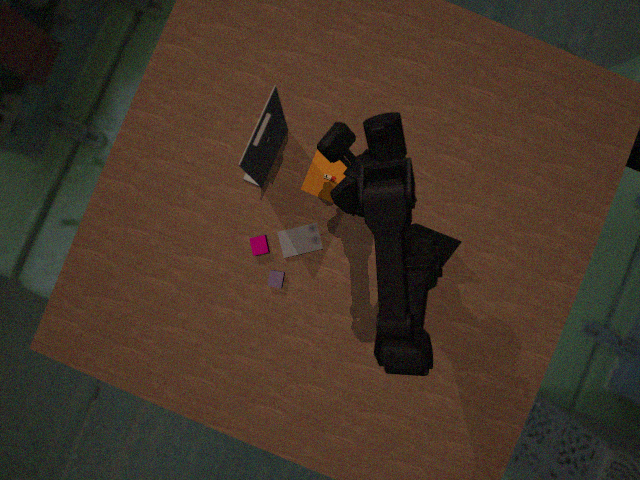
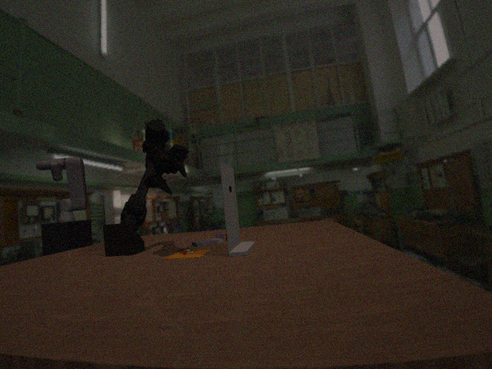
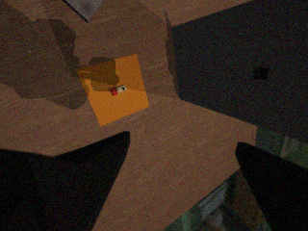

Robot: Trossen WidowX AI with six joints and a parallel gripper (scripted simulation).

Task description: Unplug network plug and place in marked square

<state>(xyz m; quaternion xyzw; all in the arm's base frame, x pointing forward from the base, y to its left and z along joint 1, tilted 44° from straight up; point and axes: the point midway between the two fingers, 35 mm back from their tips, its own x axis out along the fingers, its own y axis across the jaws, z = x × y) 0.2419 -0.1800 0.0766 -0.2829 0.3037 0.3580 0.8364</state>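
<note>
The small red and white plug point(image 1: 329, 178) point(image 3: 115, 91) point(image 2: 186, 254) lies on the orange marked square point(image 1: 316, 178) point(image 3: 125, 103) on the table. The dark upright panel point(image 1: 264, 139) point(image 3: 231, 72) point(image 2: 230, 206) stands to the left of the square, and its small socket point(image 3: 261, 72) is empty. My gripper point(image 3: 181, 141) point(image 2: 174, 158) is open and empty. It hangs high above the table, well clear of the plug, and both dark fingers show at the bottom of the wrist view.
A grey flat plate point(image 1: 299, 240), a magenta block point(image 1: 258, 245) and a small lilac block point(image 1: 276, 279) lie in front of the panel. The arm's black base point(image 1: 405, 351) point(image 2: 119, 240) stands to the right of them.
</note>
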